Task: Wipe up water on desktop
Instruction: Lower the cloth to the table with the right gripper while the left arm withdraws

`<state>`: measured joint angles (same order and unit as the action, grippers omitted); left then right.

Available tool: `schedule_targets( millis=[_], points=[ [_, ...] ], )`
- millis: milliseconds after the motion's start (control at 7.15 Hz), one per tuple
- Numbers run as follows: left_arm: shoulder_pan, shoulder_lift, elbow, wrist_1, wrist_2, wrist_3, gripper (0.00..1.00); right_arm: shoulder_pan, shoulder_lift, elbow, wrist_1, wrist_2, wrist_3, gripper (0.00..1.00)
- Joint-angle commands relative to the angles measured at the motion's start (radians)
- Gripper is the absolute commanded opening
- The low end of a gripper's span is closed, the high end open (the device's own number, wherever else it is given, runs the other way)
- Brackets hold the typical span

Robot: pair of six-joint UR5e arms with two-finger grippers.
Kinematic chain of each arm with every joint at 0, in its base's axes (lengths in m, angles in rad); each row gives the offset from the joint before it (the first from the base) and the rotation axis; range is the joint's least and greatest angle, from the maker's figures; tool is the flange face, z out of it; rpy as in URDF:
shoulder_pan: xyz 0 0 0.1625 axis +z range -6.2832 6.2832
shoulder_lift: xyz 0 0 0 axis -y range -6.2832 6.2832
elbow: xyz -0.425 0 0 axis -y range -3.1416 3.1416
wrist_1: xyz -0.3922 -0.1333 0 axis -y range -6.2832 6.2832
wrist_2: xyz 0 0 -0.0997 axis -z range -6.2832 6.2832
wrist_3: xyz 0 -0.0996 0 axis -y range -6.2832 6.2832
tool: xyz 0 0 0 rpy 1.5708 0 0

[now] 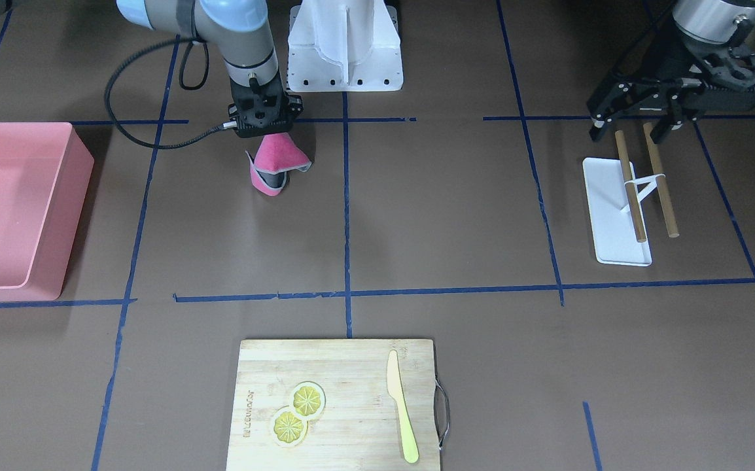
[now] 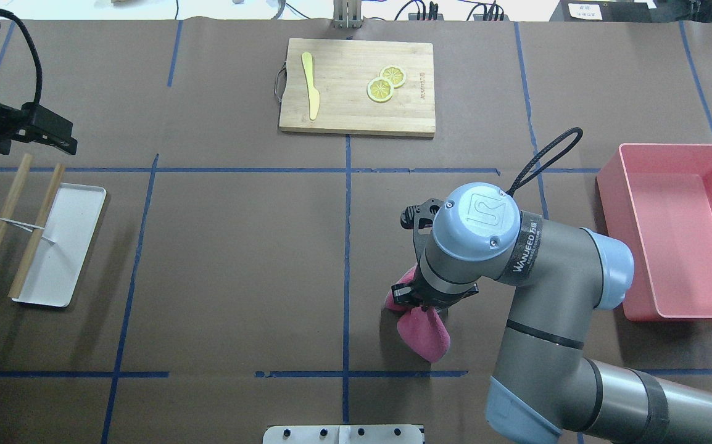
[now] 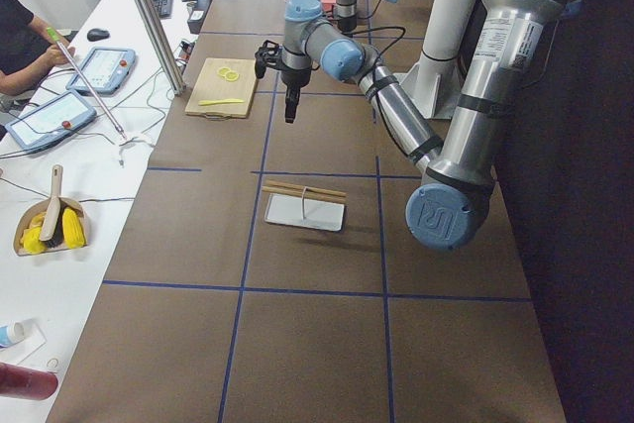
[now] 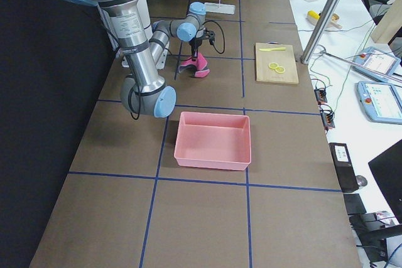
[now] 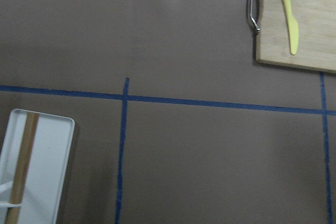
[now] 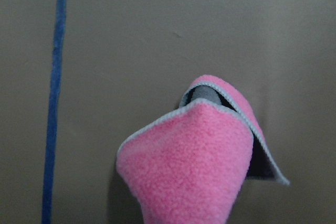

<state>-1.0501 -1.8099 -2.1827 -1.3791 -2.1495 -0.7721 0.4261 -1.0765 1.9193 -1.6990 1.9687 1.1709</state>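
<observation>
Pink cloth [image 6: 194,166] in right gripper [image 1: 266,131]

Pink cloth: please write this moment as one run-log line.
right pincer: shut on pink cloth | pink cloth: touching desktop | left pincer: open, empty

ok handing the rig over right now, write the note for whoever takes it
Right claw: shut on the pink cloth, which hangs bunched, its lower edge at or just above the desktop.
Left claw: open and empty, above the end of the white tray farther from the robot.
Done: cloth is in hand, near the table's middle on the robot's right side.
Left: the wiping itself. No water shows on the matte surface in any view, so find the wet patch before sweeping.
</observation>
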Motion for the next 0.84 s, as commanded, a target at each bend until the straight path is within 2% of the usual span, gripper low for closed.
schedule_targets(
  millis=[0, 280, 699],
  points=[
    [-0.013, 0.006, 0.011, 0.000, 0.000, 0.020, 1.00, 0.049, -0.008, -0.067, 0.047, 0.044, 0.119, 0.00],
    [-0.014, 0.021, 0.007, -0.006, -0.001, 0.019, 1.00, 0.147, -0.011, -0.132, 0.048, 0.070, 0.186, 0.00],
    [-0.022, 0.020, 0.006, -0.008, -0.001, 0.019, 1.00, 0.258, -0.011, -0.225, 0.055, 0.076, 0.175, 0.00]
  ],
)
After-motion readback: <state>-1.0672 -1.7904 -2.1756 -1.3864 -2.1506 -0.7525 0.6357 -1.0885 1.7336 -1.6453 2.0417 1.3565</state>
